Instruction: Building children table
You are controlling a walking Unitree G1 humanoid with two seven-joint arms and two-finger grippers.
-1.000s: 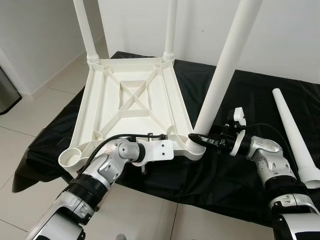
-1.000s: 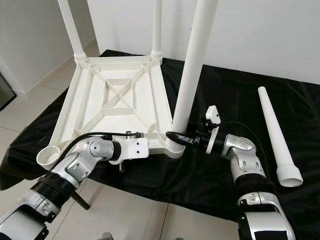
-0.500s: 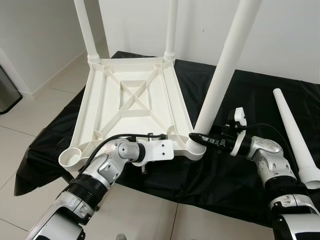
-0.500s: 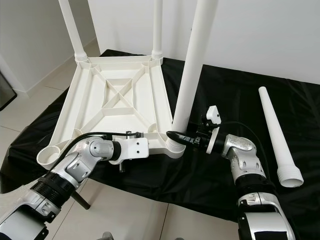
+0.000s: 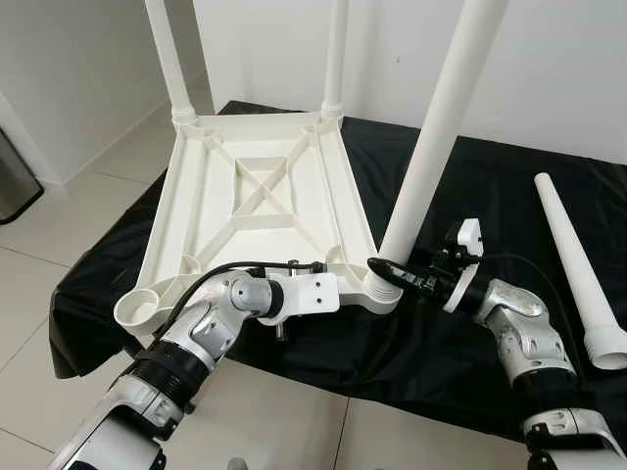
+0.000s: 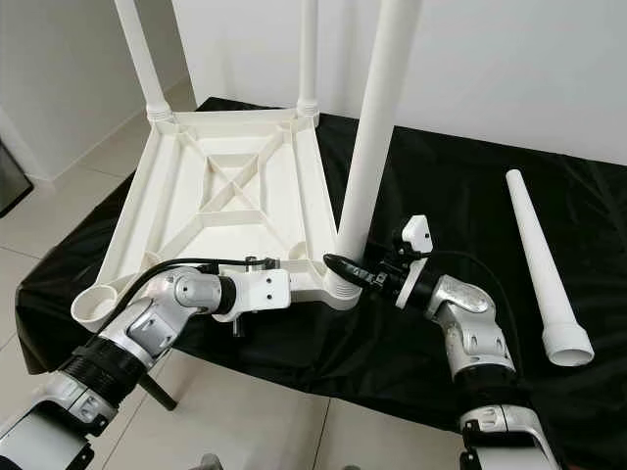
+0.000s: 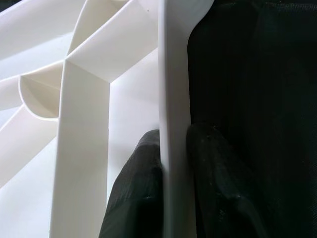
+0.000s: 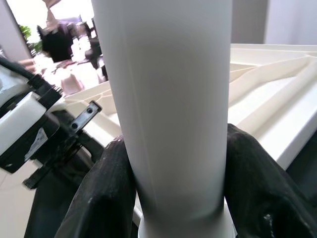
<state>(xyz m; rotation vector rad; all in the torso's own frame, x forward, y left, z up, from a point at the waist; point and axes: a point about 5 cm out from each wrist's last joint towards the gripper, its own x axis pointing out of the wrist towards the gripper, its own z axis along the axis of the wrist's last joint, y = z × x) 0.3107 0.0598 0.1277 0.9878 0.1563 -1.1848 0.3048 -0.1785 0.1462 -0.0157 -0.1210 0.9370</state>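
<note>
Right wrist view: leg (image 8: 173, 114) clamped between right tool (image 8: 176, 198) fingers.

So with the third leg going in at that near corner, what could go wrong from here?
1. The held leg stands about square in its socket, but it may bind or seat crooked as the right gripper works it near the base.
2. The left gripper pinches only the thin rim of the tabletop; a hard push could slip it off.
3. The near-left socket overhangs the black-covered table, so the tabletop might tip.
</note>
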